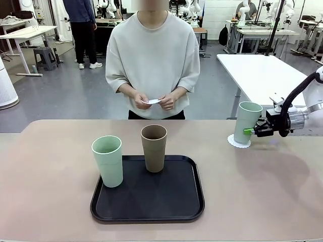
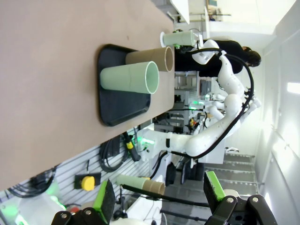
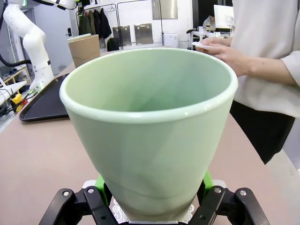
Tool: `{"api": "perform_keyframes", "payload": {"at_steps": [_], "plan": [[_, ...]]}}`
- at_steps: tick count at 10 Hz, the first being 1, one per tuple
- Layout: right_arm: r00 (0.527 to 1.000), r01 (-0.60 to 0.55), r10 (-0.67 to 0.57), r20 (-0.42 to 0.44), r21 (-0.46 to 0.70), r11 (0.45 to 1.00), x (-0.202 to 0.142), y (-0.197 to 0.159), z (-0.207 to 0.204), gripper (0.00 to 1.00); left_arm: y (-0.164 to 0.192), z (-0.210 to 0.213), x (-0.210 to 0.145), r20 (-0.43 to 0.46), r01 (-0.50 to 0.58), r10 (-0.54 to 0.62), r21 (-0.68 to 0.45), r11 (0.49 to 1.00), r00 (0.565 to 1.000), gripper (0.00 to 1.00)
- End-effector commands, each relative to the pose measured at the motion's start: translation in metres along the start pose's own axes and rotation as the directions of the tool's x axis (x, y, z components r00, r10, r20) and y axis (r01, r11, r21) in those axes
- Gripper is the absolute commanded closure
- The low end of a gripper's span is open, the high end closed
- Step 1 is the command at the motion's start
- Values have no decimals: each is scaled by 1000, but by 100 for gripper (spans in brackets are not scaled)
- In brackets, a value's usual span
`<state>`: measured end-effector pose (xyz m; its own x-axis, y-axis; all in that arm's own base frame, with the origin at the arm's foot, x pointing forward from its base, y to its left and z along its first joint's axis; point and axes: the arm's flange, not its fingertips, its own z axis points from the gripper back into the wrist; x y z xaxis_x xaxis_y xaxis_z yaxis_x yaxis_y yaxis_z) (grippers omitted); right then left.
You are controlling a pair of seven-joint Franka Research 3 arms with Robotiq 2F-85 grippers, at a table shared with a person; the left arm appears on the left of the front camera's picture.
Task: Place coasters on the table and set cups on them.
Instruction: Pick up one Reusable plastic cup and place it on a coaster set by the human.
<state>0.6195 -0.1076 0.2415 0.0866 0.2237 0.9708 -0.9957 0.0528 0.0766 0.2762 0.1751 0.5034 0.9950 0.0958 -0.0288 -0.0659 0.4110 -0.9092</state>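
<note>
Wide table (image 1: 50, 201), matte beige-pink with rounded corners, carrying a black rounded-square tray (image 1: 146, 216) flat on its near middle. Beyond the tray, a grey workshop floor. A white table (image 1: 262, 70) off to the tray's far right, a dark stool (image 1: 46, 58) and pale benches off to its far left, white walls behind. Straight beyond the tray, at the table's far edge, a person in a loose pale top, one hand (image 1: 142, 101) and the other hand (image 1: 168, 102) together at the waist, pinching a small white hand-held coaster (image 1: 151, 101).

On the tray's far middle, a brown cup (image 1: 154, 147), upright. On the tray's left side, a first mint cup (image 1: 107, 161), upright, just apart from the brown one. Both tall, handleless, matte, tapering from a wide rim to a narrow base.

Well to the right of the tray and a little farther back, a second mint cup (image 1: 248, 121), upright, same shape, smooth pale green inside and out. Right gripper (image 1: 251, 130) clenched on its lower part, a green pad pressed against either side. Under its base, a scalloped coaster (image 1: 233, 142), white and lacy-edged, showing wider than the base. Contact between base and coaster not clear.

Left gripper (image 2: 159, 192) released, fingers spread wide, hanging in the air well apart from the tray
</note>
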Motion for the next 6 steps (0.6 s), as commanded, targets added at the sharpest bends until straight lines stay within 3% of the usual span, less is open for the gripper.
{"api": "perform_keyframes", "payload": {"at_steps": [1,6], "plan": [[1000,23,-23,8,-17,1000,5,-10,-4,18,-1,0,-1,6,1,-1,-12,1000,1000,0],[999,47,-47,1,-14,999,-2,-14,-8,18,-1,0,-1,6,1,-1,-12,1000,1000,0]]}}
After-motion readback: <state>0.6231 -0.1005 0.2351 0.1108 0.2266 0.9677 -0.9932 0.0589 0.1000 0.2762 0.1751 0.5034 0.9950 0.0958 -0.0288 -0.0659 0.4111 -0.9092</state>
